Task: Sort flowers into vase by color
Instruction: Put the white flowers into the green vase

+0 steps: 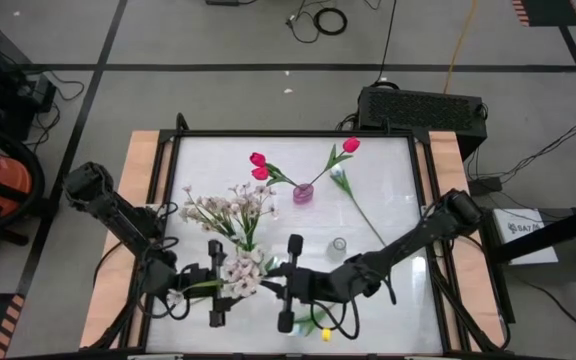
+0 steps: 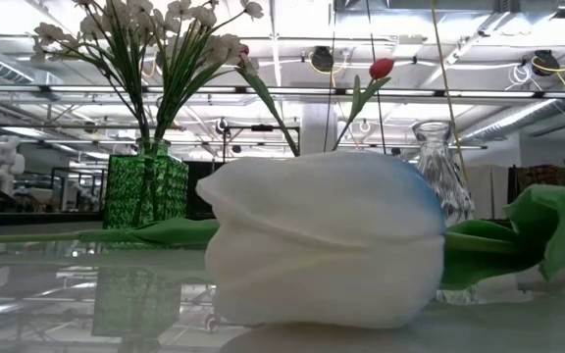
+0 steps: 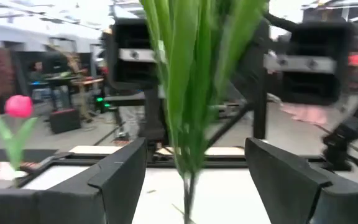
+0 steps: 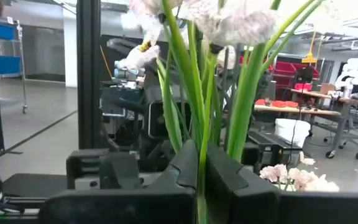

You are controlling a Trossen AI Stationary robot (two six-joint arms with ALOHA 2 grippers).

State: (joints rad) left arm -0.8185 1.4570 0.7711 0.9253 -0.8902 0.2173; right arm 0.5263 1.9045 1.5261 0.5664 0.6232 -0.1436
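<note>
Right wrist view — right pincer (image 4: 199, 177) clamped on blossom stems (image 4: 199, 124).

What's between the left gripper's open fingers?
Green stems of the cream blossom spray stand between the left gripper's fingers, untouched, in the left wrist view.

Setting: a robotics laboratory or industrial workshop hall. Evidence: a framed worktable (image 1: 420, 215) stands on a grey concrete floor (image 1: 218, 90) marked with dark tape lines and crossed by loose cables (image 1: 320, 20). The low view shows exposed ceiling pipework (image 2: 459, 93) and strip lighting. The wrist views show workbenches (image 4: 303, 109), storage shelving (image 4: 5, 43) and other robot equipment (image 4: 353, 70) beyond the table.
</note>
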